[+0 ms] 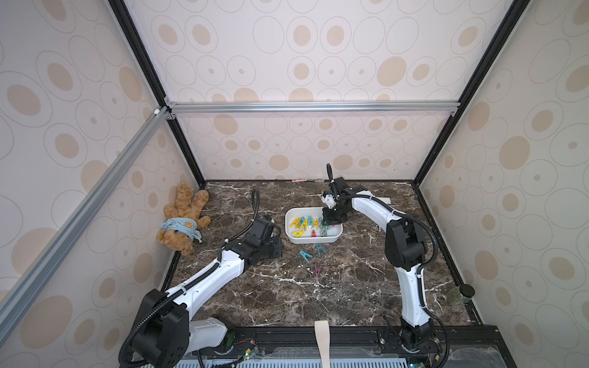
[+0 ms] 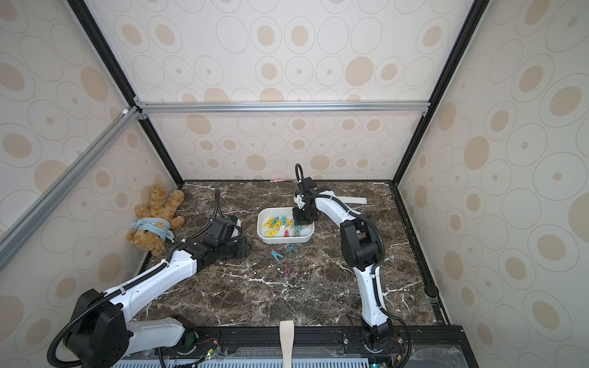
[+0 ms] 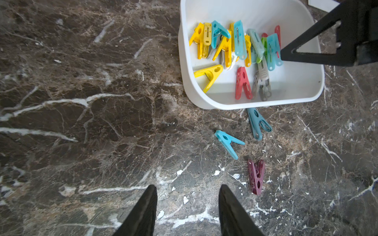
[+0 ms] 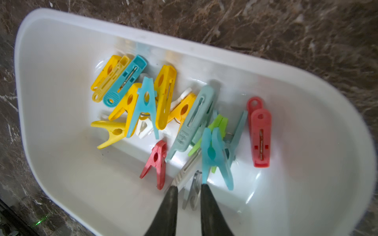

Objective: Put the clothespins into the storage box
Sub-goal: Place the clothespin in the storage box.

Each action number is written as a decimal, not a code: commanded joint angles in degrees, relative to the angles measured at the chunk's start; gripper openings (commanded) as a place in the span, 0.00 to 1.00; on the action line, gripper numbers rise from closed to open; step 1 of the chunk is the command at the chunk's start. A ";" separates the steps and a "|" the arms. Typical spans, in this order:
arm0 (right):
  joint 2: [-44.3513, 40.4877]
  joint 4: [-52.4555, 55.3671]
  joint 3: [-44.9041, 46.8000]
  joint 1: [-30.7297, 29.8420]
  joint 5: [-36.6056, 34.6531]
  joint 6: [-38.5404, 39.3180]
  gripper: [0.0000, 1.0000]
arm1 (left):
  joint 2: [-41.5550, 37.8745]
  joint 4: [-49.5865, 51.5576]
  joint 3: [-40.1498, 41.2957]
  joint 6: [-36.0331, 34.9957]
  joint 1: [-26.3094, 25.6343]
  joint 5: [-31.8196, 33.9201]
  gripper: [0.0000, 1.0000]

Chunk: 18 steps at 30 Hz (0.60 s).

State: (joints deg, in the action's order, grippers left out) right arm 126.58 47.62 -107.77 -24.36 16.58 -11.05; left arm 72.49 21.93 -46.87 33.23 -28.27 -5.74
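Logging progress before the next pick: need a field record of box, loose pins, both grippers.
storage box: white, on table, holds a mixed pile of clothespins
loose on table: teal pin, darker teal pin, purple pin
left gripper: fingers apart, empty, over bare table
right gripper: fingers apart, above box pile

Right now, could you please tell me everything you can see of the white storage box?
The box is a white, plastic-looking tub, rounded-rectangular, with low walls and a rimmed edge, open on top. It stands flat on the marbled table, toward the back. A heap of clothespins, yellow, teal, red, green, grey and white, lies on its floor. The right hand hangs over its inside, jaws slightly apart. One teal clothespin lies on the table right by its near wall; contact unclear.
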 commanded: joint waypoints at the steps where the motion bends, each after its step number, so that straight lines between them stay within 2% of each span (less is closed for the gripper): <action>1: -3.23 2.58 -1.78 0.18 -0.70 0.95 0.24 | 0.99 0.85 -1.05 -0.32 0.24 -1.87 0.49; 6: -8.48 2.95 0.25 0.02 0.28 1.20 0.26 | 3.86 1.82 -2.82 -1.25 -1.21 -5.01 0.47; 9: -13.33 1.67 4.22 -0.46 0.30 0.90 0.27 | 7.14 4.23 -5.27 -2.09 -4.63 -4.69 0.44; 18: -29.89 -11.29 28.88 -2.80 1.84 -4.29 0.28 | 15.11 5.58 -10.96 2.18 -18.10 -2.15 0.42</action>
State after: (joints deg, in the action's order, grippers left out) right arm 98.13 40.40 -84.05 -26.79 17.54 -12.93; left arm 86.19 25.96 -54.85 33.41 -44.10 -8.93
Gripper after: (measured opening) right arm 0.281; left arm 0.421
